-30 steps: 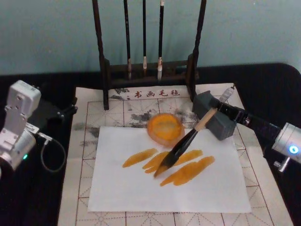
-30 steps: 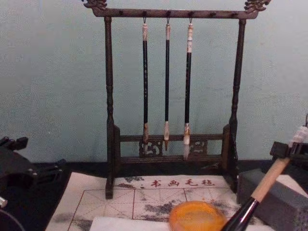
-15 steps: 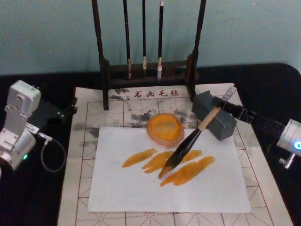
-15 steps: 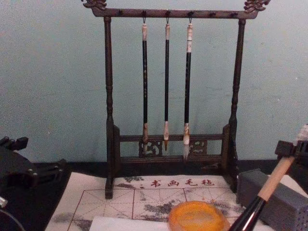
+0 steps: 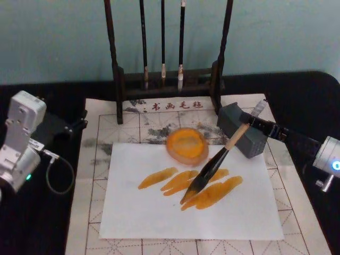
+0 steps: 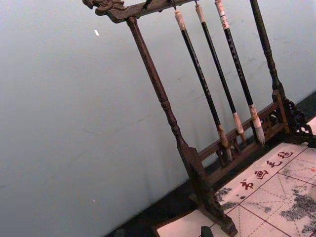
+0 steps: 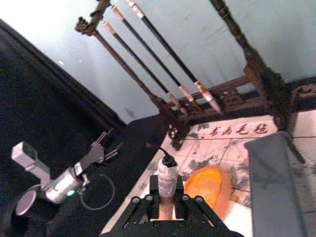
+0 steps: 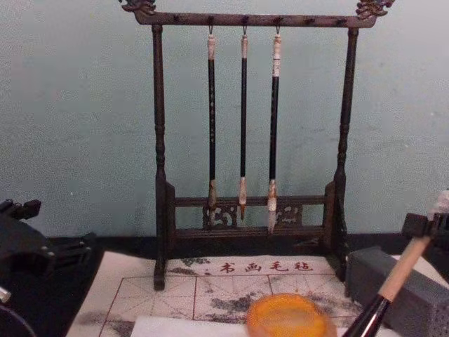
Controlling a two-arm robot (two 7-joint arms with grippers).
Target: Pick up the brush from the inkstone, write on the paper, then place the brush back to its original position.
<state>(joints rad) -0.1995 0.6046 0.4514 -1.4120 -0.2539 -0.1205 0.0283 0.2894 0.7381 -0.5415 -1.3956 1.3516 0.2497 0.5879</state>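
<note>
Over white paper (image 5: 159,212), right pincer (image 5: 251,121) pinches the brush (image 5: 212,169) by its top, tuft seemingly touching.

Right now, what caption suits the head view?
Right gripper holds the brush over orange strokes on the paper by the inkstone; left gripper parked aside.

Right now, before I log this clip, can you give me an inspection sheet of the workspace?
Surface: black table, cream grid mat on it.
Job's things: brush tilted, tip down among orange strokes on the paper; dish on the paper's far edge.
Clutter: grey block, rack with three hanging brushes.
Grippers: right gripper shut on the brush's handle end; left gripper parked at the table's left.
Cables: grey loop by the left arm.
Surroundings: pale teal wall.
</note>
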